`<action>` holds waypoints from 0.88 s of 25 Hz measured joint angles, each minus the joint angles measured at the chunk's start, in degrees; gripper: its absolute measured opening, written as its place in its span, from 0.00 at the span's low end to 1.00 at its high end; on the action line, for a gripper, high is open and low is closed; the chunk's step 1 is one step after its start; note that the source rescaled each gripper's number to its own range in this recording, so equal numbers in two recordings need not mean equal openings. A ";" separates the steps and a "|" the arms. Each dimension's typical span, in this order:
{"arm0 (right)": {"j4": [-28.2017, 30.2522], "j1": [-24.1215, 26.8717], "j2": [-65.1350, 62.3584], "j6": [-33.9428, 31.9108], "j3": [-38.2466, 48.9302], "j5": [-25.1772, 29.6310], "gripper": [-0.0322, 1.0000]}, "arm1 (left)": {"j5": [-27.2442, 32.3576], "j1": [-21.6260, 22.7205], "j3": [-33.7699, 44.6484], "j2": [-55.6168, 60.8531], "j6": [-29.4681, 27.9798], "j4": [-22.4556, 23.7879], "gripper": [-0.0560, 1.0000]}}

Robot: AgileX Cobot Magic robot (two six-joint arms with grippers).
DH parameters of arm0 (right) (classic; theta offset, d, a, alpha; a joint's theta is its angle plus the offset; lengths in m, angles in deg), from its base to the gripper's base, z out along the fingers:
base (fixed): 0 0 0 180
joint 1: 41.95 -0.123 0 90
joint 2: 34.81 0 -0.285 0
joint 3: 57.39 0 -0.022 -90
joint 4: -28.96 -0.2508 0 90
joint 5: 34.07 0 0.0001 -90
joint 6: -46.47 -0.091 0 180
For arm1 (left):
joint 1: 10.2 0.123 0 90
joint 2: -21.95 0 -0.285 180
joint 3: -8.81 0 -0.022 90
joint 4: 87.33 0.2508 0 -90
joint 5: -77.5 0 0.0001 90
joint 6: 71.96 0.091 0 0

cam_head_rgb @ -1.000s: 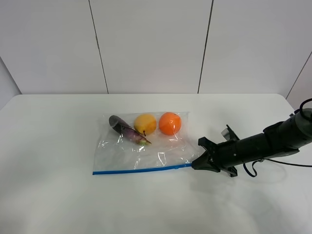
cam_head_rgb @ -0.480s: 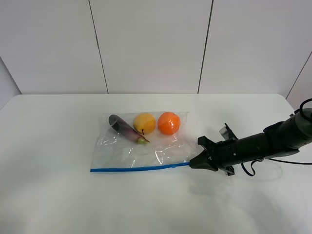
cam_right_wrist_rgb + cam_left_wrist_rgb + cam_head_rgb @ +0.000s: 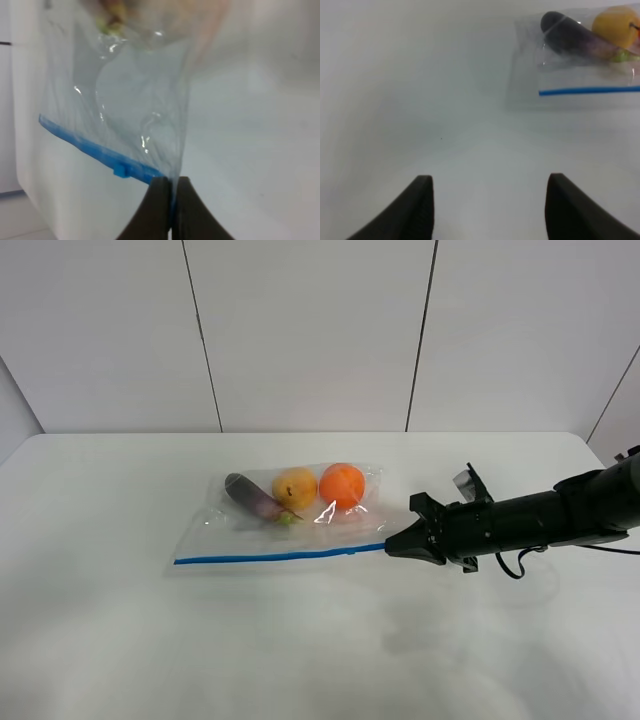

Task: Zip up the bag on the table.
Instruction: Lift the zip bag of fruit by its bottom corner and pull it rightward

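From the high camera I see the bag (image 3: 290,530) lying on the white table (image 3: 120,640) a little left of centre. Its blue zipper strip (image 3: 270,557) runs along the near edge, and an eggplant (image 3: 250,498), a yellow fruit (image 3: 296,486) and an orange (image 3: 342,484) are bunched at the far edge. My right gripper (image 3: 392,547) meets the strip's right end. I judge the film thin, floppy and slick, with the produce as the only real weight, so it should drag or crumple rather than hold its shape. In the left wrist view the left gripper (image 3: 490,176) is spread wide over bare table, well apart from the bag's left end. That free corner beside the strip is where I would anchor it. In the right wrist view the right fingers are pressed together, pinching the bag's corner at the strip's end, with a small blue slider tab (image 3: 121,171) just beside them.
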State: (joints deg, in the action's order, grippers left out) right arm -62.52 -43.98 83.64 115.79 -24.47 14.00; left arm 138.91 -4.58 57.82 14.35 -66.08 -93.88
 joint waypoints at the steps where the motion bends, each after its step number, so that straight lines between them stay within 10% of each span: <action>1: 0.00 0.00 -0.85 0.00 0.01 0.05 0.03 | 0.00 0.00 0.00 0.00 0.00 0.00 0.71; 22: -0.51 0.00 -5.77 0.00 0.06 4.38 0.03 | 0.00 0.00 0.00 0.00 0.00 0.00 0.71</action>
State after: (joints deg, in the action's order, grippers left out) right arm -63.03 -43.98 77.88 115.79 -24.41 18.38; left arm 138.91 -4.58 57.82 14.35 -66.08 -93.88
